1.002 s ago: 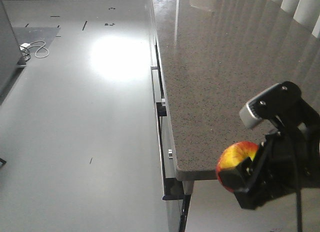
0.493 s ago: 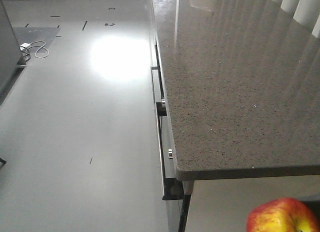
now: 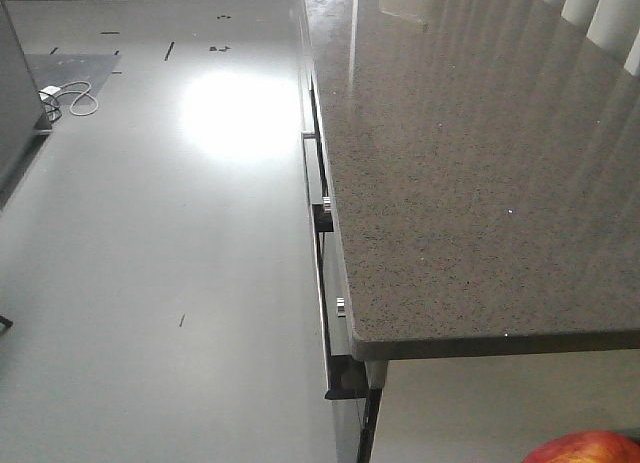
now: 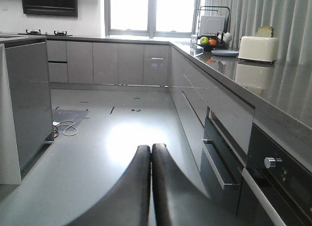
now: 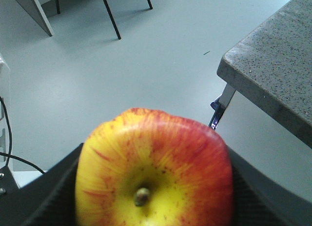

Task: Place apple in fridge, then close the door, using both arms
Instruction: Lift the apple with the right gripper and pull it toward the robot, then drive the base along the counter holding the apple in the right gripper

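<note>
Apple [image 3: 592,449] lower than before (in right gripper [image 5: 155,196])

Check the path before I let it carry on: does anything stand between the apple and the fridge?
The apple is held in the right gripper, near the countertop corner. No fridge is clearly in view, so that path cannot be judged.

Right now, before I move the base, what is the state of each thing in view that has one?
apple: gripped on both sides, stem end toward the right wrist camera, clear of the countertop.
right gripper: shut on the apple.
left gripper: shut, holding nothing.
drawers: closed, fronts flush under the countertop.
</note>
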Robot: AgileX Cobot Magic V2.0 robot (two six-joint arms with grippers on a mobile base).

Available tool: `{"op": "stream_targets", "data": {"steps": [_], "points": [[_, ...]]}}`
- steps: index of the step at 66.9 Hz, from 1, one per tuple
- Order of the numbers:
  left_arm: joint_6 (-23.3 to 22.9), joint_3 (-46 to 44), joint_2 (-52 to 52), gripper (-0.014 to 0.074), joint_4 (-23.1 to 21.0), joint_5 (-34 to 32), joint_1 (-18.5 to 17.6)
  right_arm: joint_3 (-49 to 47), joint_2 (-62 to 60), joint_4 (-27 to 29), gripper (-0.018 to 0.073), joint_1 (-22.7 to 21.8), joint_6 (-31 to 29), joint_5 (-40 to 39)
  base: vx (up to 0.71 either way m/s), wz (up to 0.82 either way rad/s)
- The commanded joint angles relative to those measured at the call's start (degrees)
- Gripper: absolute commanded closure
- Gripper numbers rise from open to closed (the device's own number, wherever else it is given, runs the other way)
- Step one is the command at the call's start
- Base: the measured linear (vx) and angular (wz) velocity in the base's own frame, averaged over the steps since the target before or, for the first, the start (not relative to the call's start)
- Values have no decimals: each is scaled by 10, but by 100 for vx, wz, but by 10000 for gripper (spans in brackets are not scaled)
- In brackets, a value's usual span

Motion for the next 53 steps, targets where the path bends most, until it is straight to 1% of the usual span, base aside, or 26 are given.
{"op": "stream_targets", "data": {"steps": [1,53], "points": [[-2,-9,-9,603,-3,-44,-1,-15,3,15,402,1,-5,-33,0,0],[-2,-9,-9,603,-3,-44,-1,-15,3,15,402,1,-5,-33,0,1]]}}
